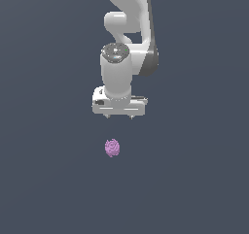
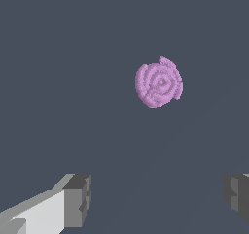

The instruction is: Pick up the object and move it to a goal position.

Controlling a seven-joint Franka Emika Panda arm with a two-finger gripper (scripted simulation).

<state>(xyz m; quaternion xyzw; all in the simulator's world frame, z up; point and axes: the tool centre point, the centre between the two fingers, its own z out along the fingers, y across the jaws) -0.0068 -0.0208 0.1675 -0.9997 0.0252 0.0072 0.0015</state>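
Hanging with jaws spread wide, one arm (image 1: 116,77) sits apart from one purple object (image 1: 112,147).

A flat, dark slate-grey surface (image 1: 44,179) fills both the exterior view and the wrist view (image 2: 73,58) from edge to edge, uniform in colour and without seams, markings or visible corners. No rim or border of this plain matte ground shows in either camera picture.
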